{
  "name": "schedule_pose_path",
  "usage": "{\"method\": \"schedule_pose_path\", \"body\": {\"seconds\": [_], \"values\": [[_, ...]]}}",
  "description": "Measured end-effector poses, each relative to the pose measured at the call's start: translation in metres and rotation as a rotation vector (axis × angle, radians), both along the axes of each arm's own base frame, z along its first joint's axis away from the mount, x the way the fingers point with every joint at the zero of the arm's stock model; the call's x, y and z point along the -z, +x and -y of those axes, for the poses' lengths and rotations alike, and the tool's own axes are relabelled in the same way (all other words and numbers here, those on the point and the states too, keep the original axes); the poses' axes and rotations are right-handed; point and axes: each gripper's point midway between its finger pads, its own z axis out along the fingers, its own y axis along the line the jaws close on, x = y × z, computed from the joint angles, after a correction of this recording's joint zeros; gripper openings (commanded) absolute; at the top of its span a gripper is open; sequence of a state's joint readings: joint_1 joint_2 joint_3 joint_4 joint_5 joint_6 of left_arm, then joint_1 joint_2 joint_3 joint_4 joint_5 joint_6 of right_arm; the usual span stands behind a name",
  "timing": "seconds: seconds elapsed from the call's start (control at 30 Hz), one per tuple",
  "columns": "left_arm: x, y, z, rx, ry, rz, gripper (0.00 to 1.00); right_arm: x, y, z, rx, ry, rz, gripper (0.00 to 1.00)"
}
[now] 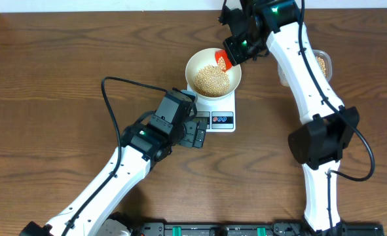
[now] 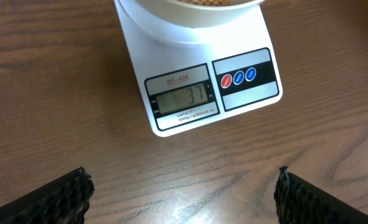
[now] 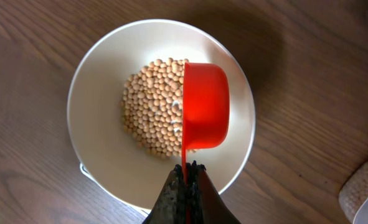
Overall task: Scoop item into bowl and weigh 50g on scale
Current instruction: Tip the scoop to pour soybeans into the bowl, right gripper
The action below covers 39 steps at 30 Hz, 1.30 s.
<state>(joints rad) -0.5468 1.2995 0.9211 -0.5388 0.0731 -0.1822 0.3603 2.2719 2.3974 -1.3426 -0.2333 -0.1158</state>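
A pile of tan beans (image 3: 154,107) lies in the white bowl (image 3: 103,155), which stands on the white scale (image 1: 218,109). In the left wrist view the scale (image 2: 246,93) shows its grey display and round buttons, with the bowl's rim (image 2: 190,15) at the top. My right gripper (image 3: 187,171) is shut on the handle of a red scoop (image 3: 205,106), tipped on its side over the bowl; from overhead the scoop (image 1: 223,61) sits at the bowl's far right rim. My left gripper (image 2: 182,193) hangs open just in front of the scale, over bare wood.
A clear tub with more beans (image 1: 322,63) stands at the right behind my right arm; its corner (image 3: 364,190) shows in the right wrist view. A black cable (image 1: 114,105) loops over the table left of the scale.
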Motion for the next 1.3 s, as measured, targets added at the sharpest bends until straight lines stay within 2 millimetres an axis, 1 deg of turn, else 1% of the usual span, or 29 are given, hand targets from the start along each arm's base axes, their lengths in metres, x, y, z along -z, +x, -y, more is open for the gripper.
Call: {"method": "schedule_pose_path", "body": {"seconds": [0.23,0.37,0.43,0.63,0.77,0.9,1.03,1.13,1.3], "values": [[0.0,0.0,0.0,0.0,0.0,0.0,0.95,-0.004,-0.003,-0.008,-0.017,0.041,-0.007,0.01],[0.0,0.0,0.0,0.0,0.0,0.0,0.95,-0.009,-0.008,-0.017,-0.041,0.128,-0.042,0.01],[0.0,0.0,0.0,0.0,0.0,0.0,0.95,-0.012,-0.01,-0.017,-0.045,0.171,-0.061,0.01],[0.0,0.0,0.0,0.0,0.0,0.0,0.96,-0.025,-0.008,-0.003,-0.029,0.329,-0.121,0.01],[0.0,0.0,0.0,0.0,0.0,0.0,0.95,-0.041,-0.008,0.017,-0.027,0.476,-0.163,0.01],[0.0,0.0,0.0,0.0,0.0,0.0,0.95,-0.054,-0.005,0.035,-0.019,0.584,-0.174,0.01],[0.0,0.0,0.0,0.0,0.0,0.0,0.95,-0.062,-0.002,0.049,-0.005,0.64,-0.169,0.01],[0.0,0.0,0.0,0.0,0.0,0.0,0.95,-0.063,-0.002,0.05,-0.005,0.651,-0.17,0.01],[0.0,0.0,0.0,0.0,0.0,0.0,0.95,-0.065,-0.005,0.045,-0.027,0.665,-0.173,0.01]]}}
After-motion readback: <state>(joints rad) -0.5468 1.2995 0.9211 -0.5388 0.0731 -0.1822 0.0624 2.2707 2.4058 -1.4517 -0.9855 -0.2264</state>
